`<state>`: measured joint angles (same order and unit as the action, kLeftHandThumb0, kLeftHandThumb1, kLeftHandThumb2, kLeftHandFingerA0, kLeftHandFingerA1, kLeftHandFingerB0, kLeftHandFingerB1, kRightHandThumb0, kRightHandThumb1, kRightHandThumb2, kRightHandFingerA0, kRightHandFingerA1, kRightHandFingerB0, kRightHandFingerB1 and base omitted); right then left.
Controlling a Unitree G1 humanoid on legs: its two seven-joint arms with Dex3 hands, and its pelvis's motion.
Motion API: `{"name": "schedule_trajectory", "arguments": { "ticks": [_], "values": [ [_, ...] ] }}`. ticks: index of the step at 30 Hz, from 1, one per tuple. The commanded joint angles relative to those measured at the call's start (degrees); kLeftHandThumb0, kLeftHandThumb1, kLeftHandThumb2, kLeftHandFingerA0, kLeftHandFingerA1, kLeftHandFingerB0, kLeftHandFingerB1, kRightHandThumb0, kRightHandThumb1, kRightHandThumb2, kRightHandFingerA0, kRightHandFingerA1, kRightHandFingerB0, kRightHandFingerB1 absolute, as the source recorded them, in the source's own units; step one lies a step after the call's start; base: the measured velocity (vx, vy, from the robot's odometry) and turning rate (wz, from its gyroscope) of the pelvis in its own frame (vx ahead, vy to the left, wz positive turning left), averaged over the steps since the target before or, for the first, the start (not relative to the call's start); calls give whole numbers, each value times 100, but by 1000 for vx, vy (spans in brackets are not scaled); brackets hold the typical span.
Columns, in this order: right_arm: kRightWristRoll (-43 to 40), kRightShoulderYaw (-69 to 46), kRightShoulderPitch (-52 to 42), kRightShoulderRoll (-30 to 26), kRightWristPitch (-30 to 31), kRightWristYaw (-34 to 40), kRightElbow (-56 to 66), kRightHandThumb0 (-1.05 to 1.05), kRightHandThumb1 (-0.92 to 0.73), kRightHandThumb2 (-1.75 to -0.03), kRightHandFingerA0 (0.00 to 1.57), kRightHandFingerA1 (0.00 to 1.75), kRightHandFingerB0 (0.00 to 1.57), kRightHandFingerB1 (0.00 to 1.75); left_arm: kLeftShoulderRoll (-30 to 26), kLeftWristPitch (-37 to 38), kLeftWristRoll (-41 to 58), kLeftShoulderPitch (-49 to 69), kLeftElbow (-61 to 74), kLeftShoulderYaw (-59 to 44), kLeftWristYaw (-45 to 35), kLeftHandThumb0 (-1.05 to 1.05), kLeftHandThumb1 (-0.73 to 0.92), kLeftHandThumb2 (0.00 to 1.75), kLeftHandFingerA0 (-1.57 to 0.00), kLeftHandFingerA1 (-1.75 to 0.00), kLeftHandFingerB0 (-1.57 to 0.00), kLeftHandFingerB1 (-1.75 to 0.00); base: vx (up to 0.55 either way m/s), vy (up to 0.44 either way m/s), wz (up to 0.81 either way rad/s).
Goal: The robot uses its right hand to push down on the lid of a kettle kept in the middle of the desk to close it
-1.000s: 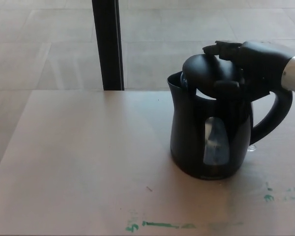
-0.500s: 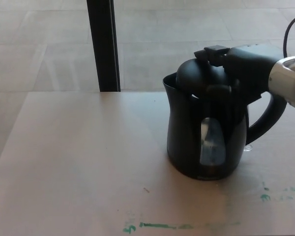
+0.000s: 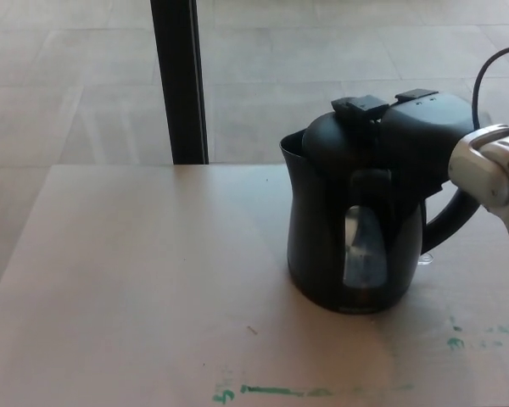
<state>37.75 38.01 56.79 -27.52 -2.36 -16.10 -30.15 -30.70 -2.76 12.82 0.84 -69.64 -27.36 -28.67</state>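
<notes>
A black electric kettle [image 3: 322,254] with a clear water window stands on the pale desk [image 3: 136,280], right of the middle. Its domed lid [image 3: 329,140] sits low on the body, with only a thin gap visible near the spout. My right hand [image 3: 416,127] comes in from the right and lies on top of the lid, palm down. Its fingertips [image 3: 357,105] reach past the lid's crown. The thumb seems to hang down the kettle's front, black on black. The kettle's handle [image 3: 456,219] curves out below my silver wrist. My left hand does not show.
A black upright post [image 3: 178,76] stands behind the desk's far edge, left of the kettle. Green paint marks [image 3: 271,391] streak the desk near its front edge. A dark cable [image 3: 485,72] loops above my right wrist. Tiled floor lies beyond the desk.
The lid has gone from standing ajar to lying low on the kettle. My right hand has moved down and further over it. The camera view has also shifted slightly.
</notes>
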Motion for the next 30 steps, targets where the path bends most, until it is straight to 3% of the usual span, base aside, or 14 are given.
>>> {"name": "schedule_trajectory", "arguments": {
  "ticks": [1,9,10,12,14,17,20,22,23,25,27,28,29,30],
  "values": [
    [658,1082,-1098,448,-449,-439,-369,-86,-80,-65,19,47,19,32,-165,-143,91,-48,-18,-11,-29,-67,63,59,-50,-43,-31,-32,0,0,0],
    [299,640,-283,317,-441,-698,-371,-84,-83,-66,19,41,16,28,-165,-94,78,-3,-18,-3,28,-66,64,60,-57,-45,-36,-34,0,0,0],
    [251,550,-108,291,-472,-681,-399,-85,-66,-104,14,50,9,42,-171,-86,75,22,-28,-4,28,-67,63,60,-55,-44,-35,-34,0,0,0],
    [140,394,76,248,-496,-700,-410,-84,-65,-103,14,50,9,42,-165,-77,99,29,-37,-29,17,-68,50,87,-48,-57,-28,-46,0,0,0],
    [-288,-35,335,272,-246,-988,-402,-85,-82,-65,18,40,16,30,-173,-61,98,47,-25,-26,-64,-68,63,60,-53,-45,-32,-32,0,0,0],
    [-606,-519,632,232,-299,-962,-482,-86,-64,-103,18,52,9,43,-147,-79,99,74,42,-19,-50,-67,64,60,-54,-46,-32,-32,0,0,0],
    [-737,-833,757,181,-304,-1091,-421,-88,-83,-65,19,43,14,31,-157,-30,35,106,-5,34,-51,-68,65,60,-53,-44,-32,-33,0,0,0],
    [-863,-1060,925,108,-502,-1168,-516,-39,-40,-104,0,50,0,51,-127,-36,51,80,-78,3,78,-69,51,88,-48,-56,-27,-46,0,0,0],
    [-844,-1188,992,68,-590,-1057,-558,-87,-85,-66,21,41,15,30,-128,-35,69,89,-73,-5,20,-71,62,59,-53,-43,-33,-33,0,0,0],
    [-1122,-1607,1117,12,-583,-1058,-611,-91,-69,-108,21,54,6,40,-146,-30,93,128,-7,-18,-52,-69,63,60,-51,-43,-32,-33,-29,-5,7],
    [-1332,-1905,1155,-4,-314,-1343,-567,-90,-88,-67,20,41,13,29,-144,-41,103,133,-41,-34,-48,-68,64,59,-53,-44,-30,-32,0,0,0],
    [-1386,-2005,1155,-70,-391,-1428,-583,-89,-70,-109,14,50,7,37,-147,-35,78,155,-61,-13,-61,-71,50,87,-46,-55,-25,-45,0,0,0],
    [-1476,-2157,1124,-120,-330,-1535,-527,-93,-92,-68,20,40,11,28,-142,-74,94,155,-64,-32,-18,-73,53,87,-49,-57,-27,-46,0,0,0],
    [-1689,-2372,1108,-140,-128,-1748,-491,-93,-72,-113,13,50,3,35,-139,-2,29,165,-62,23,22,-67,64,60,-52,-44,-30,-33,0,0,0]
  ]
}}
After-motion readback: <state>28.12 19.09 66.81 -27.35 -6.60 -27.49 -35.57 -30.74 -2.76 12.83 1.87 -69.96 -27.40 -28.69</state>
